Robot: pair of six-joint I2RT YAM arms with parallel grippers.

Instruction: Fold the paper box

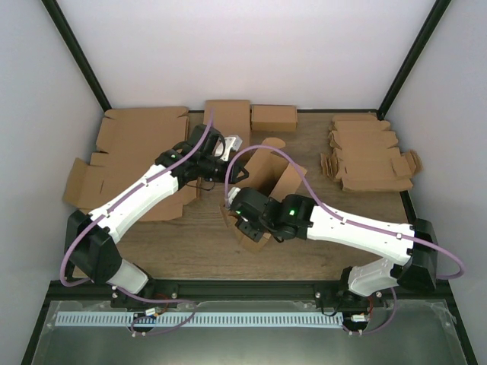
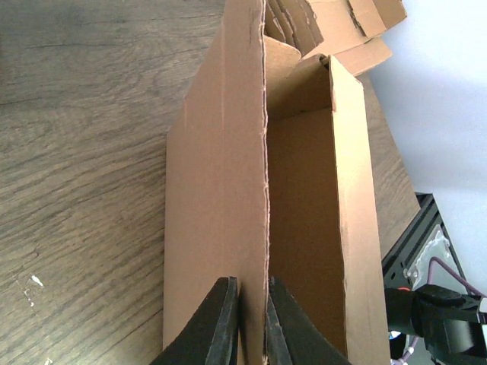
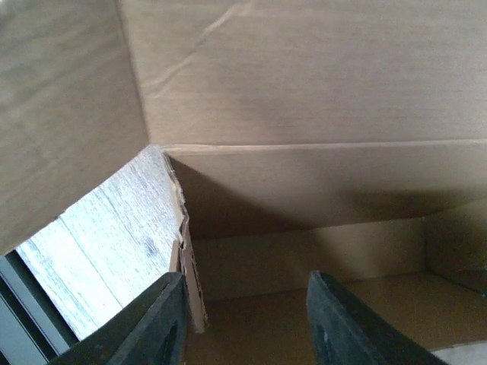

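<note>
Two arms meet at one partly raised plain brown corrugated cardboard box (image 1: 268, 173), standing mid-table on the wood-grain table top (image 1: 183, 243). Far left, flat brown cardboard sheets (image 1: 141, 141) lie spread out. The left gripper (image 2: 251, 296) pinches the edge of an upright box wall, jaws nearly together on it. The right gripper (image 3: 251, 312) reaches inside the box's near end, jaws moderately apart and clamping nothing; a raw wall edge sits just beside one finger (image 3: 160, 327). Far right lies a stack of notched brown cardboard blanks (image 1: 369, 152).
</note>
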